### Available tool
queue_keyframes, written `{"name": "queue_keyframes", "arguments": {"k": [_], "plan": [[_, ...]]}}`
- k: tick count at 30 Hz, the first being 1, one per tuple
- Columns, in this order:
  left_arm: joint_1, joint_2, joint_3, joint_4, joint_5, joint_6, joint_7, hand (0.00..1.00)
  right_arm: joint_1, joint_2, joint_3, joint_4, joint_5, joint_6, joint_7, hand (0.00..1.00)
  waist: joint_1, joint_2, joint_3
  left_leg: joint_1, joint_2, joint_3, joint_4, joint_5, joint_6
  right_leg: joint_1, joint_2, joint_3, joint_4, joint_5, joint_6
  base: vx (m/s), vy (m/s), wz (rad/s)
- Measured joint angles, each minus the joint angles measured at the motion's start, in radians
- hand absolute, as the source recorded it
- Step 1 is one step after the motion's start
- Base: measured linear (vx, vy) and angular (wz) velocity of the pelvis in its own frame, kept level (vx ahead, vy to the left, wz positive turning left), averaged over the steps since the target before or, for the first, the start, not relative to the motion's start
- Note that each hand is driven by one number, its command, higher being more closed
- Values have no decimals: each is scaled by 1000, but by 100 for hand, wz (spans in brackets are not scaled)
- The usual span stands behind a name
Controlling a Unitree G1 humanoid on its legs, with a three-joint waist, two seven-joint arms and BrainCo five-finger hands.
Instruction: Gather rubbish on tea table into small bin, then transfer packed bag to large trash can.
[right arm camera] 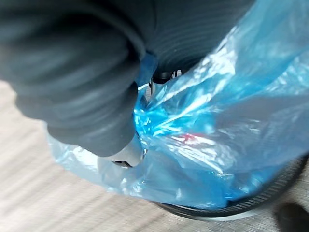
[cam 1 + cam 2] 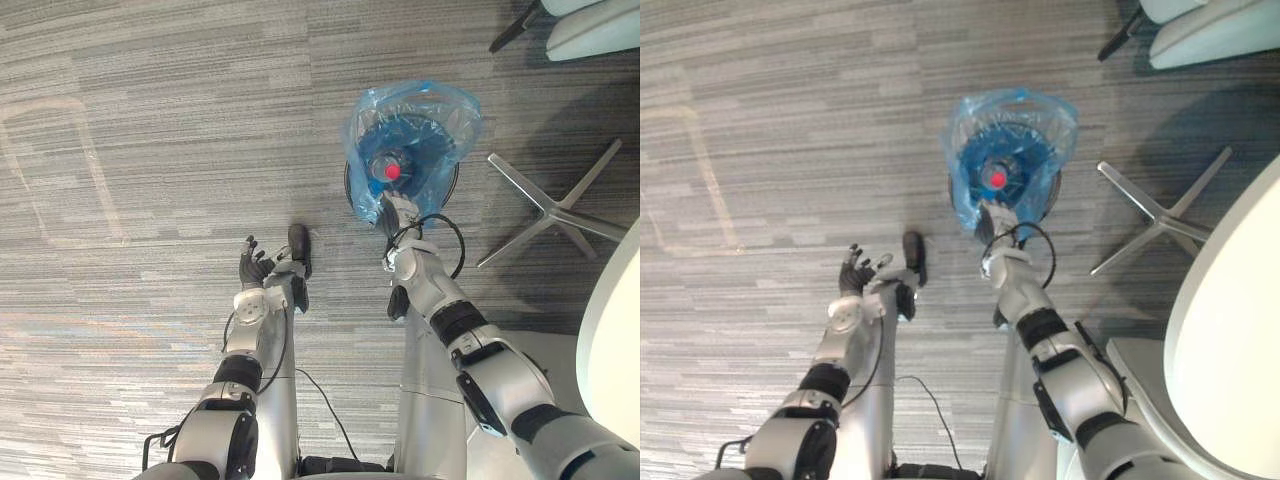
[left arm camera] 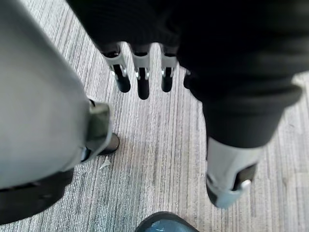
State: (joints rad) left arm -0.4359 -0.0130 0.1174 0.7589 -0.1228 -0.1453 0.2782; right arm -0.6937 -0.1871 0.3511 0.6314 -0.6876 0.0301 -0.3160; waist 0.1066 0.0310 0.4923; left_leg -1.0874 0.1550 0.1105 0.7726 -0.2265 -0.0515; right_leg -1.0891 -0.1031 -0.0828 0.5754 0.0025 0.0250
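Note:
A small black mesh bin (image 2: pixel 453 183) stands on the carpet, lined with a blue plastic bag (image 2: pixel 440 118). Inside lies a bottle with a red cap (image 2: pixel 392 171). My right hand (image 2: pixel 396 212) is at the bag's near edge. In the right wrist view its thumb (image 1: pixel 120 153) presses bunched blue film (image 1: pixel 193 121) against the fingers, which are mostly covered by plastic, above the bin's rim (image 1: pixel 231 208). My left hand (image 2: pixel 254 268) hangs over the carpet left of the bin, with its fingers (image 3: pixel 141 77) straight and holding nothing.
A silver star-shaped table base (image 2: pixel 553 210) lies right of the bin. A white round table's edge (image 2: pixel 612 340) fills the lower right. A pale seat (image 2: pixel 592 30) shows at the top right. Grey striped carpet (image 2: pixel 150 150) stretches to the left.

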Motion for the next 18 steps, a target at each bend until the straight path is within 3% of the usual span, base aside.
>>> {"name": "queue_keyframes", "arguments": {"k": [5, 12, 18], "plan": [[73, -1, -48, -3, 17, 10, -10, 0, 164, 12, 8, -186, 44, -5, 3, 100, -3, -14, -8, 145, 7, 5, -29, -16, -2, 146, 2, -14, -33, -9, -2, 11, 4, -2], [198, 5, -89, -10, 45, 29, -32, 0, 403, 59, 10, -393, 135, -33, 45, 100, -16, -62, -51, 392, 1, 17, -134, -11, -13, 390, 3, -26, -132, -12, 2, 40, 1, 2], [306, 38, -157, 7, 83, 42, -49, 0, 584, 96, 33, -475, 183, -69, 100, 100, -28, -96, -185, 564, -10, 22, -257, 5, -32, 563, 8, -39, -249, -9, 7, 96, -12, 3]]}}
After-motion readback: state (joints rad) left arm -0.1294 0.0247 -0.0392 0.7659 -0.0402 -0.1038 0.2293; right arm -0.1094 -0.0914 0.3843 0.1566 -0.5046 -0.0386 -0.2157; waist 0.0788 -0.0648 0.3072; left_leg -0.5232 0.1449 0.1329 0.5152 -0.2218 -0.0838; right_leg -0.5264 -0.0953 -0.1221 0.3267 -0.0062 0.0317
